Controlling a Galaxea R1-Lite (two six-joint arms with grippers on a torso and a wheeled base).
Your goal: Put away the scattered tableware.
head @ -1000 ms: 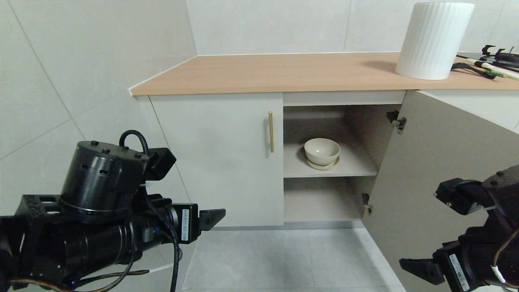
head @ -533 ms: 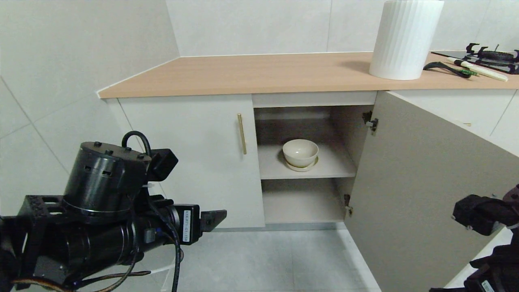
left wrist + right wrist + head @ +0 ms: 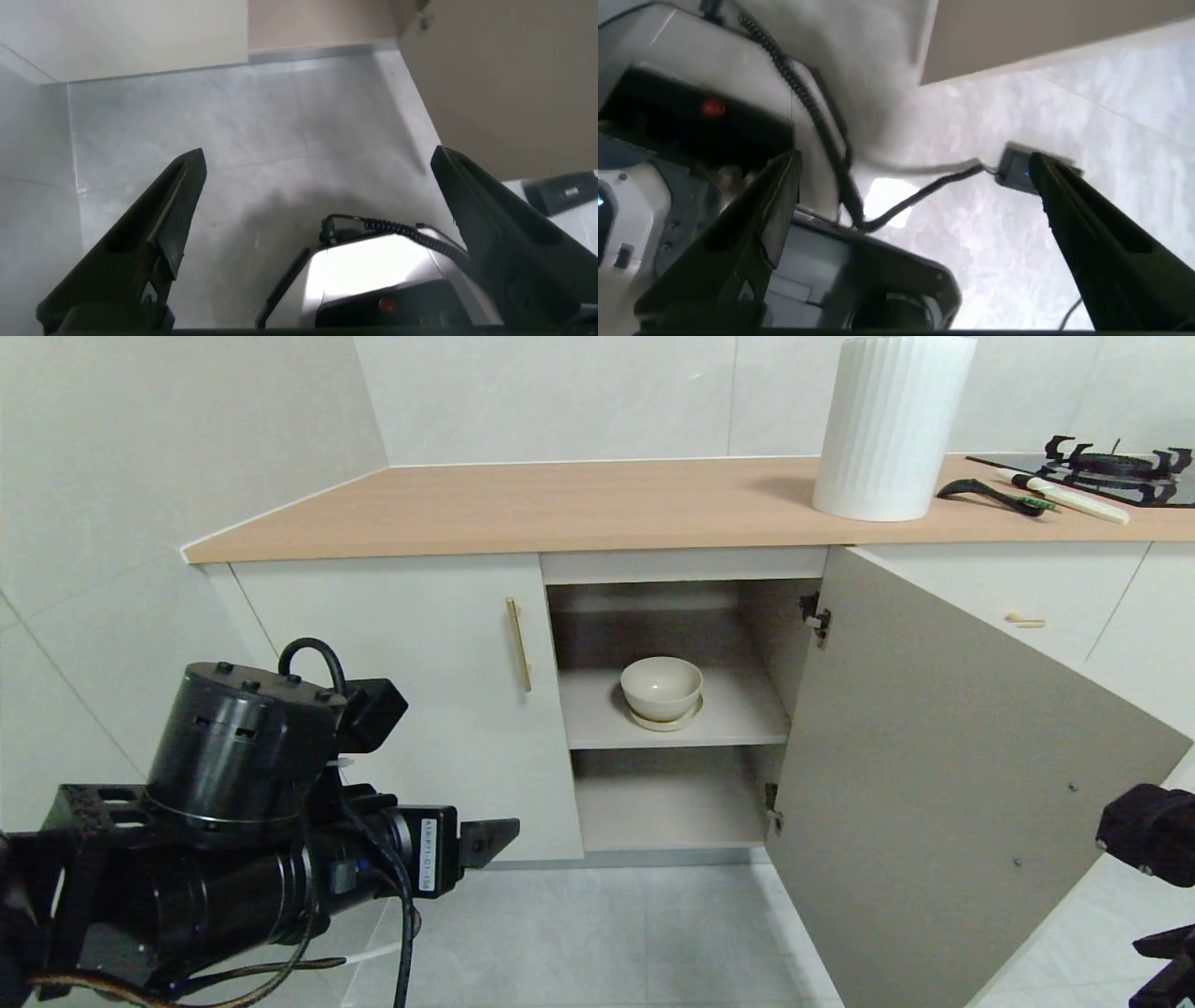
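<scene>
A beige bowl (image 3: 661,685) sits on a small plate (image 3: 665,720) on the upper shelf (image 3: 738,723) of an open floor cabinet. Its right door (image 3: 934,784) is swung wide open. My left gripper (image 3: 490,838) hangs low at the left, in front of the shut left door and well short of the shelf. In the left wrist view the left gripper (image 3: 318,159) is open, with floor tiles and a silver device with a coiled cable between its fingers. My right gripper (image 3: 915,161) is open too, holding nothing, above the floor and a cable.
On the wooden countertop (image 3: 560,509) stand a white ribbed cylinder (image 3: 887,425), a black ladle (image 3: 980,493) and a cream-handled tool (image 3: 1074,502) beside a stove grate (image 3: 1111,462). The shut left door has a gold handle (image 3: 518,644). The lower shelf (image 3: 663,812) is bare. Grey tiled floor lies in front.
The camera has swung right, so the cabinet and counter sit further left in the picture. The right arm has slid towards the picture's lower right corner. The bowl and plate have not moved.
</scene>
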